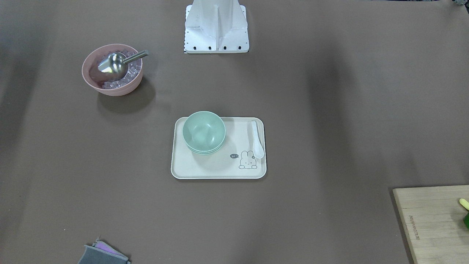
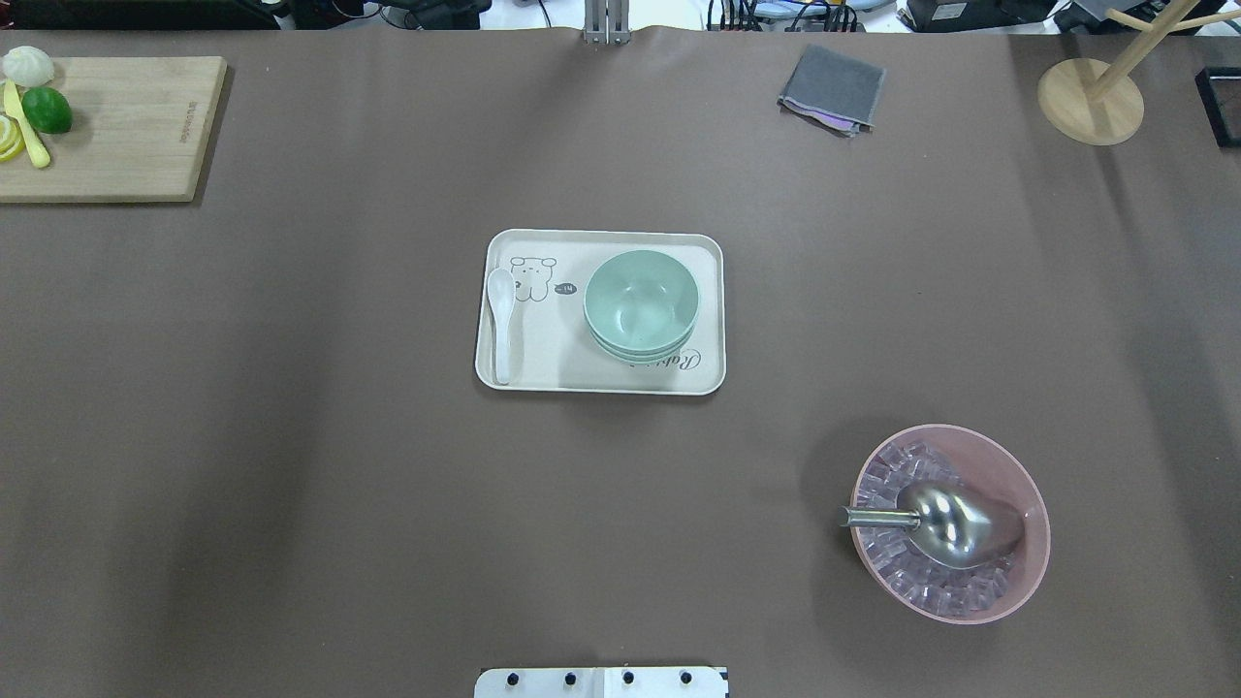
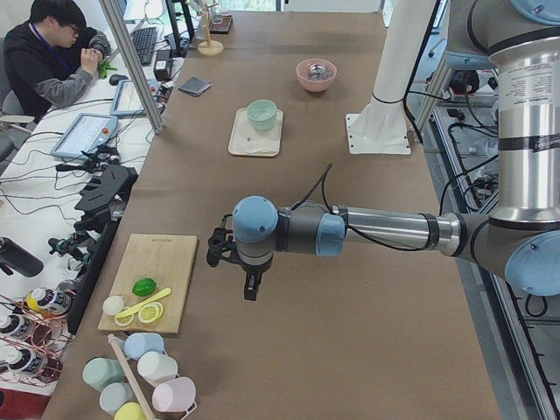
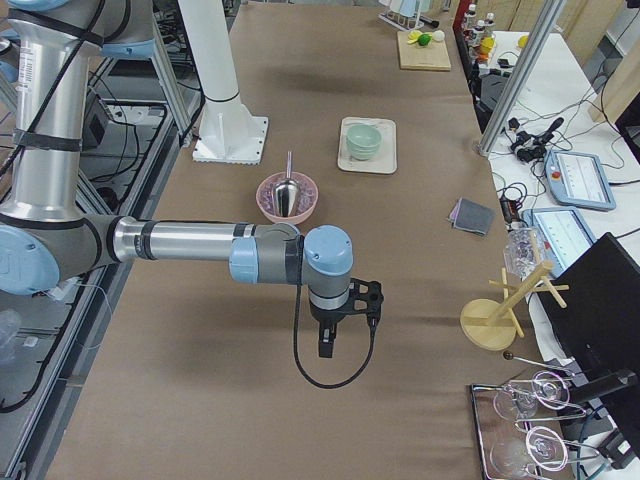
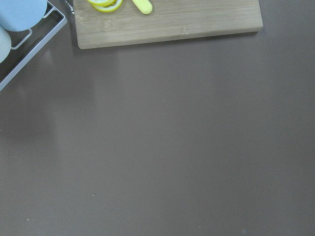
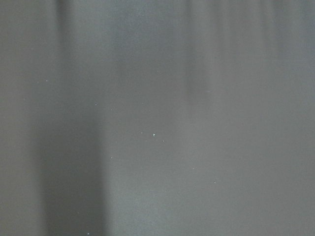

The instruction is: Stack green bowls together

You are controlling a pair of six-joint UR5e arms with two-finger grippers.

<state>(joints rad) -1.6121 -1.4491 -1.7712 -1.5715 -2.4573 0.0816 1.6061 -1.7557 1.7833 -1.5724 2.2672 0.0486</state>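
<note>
The green bowls [image 1: 203,132] sit nested in one stack on a cream tray [image 1: 190,167] at the middle of the table; they also show from overhead [image 2: 640,304], in the left side view [image 3: 261,113] and in the right side view [image 4: 363,139]. My left gripper [image 3: 250,289] hangs over bare table near the cutting board, far from the bowls. My right gripper [image 4: 328,343] hangs over bare table at the other end, also far from them. Both show only in the side views, so I cannot tell whether they are open or shut.
A white spoon [image 2: 500,320] lies on the tray. A pink bowl [image 2: 1028,572] with ice and a metal scoop [image 2: 940,523] stands near the robot's right. A wooden cutting board [image 2: 126,126] with lime and lemon, a grey cloth [image 2: 832,87] and a wooden stand [image 2: 1091,97] lie at the far edge.
</note>
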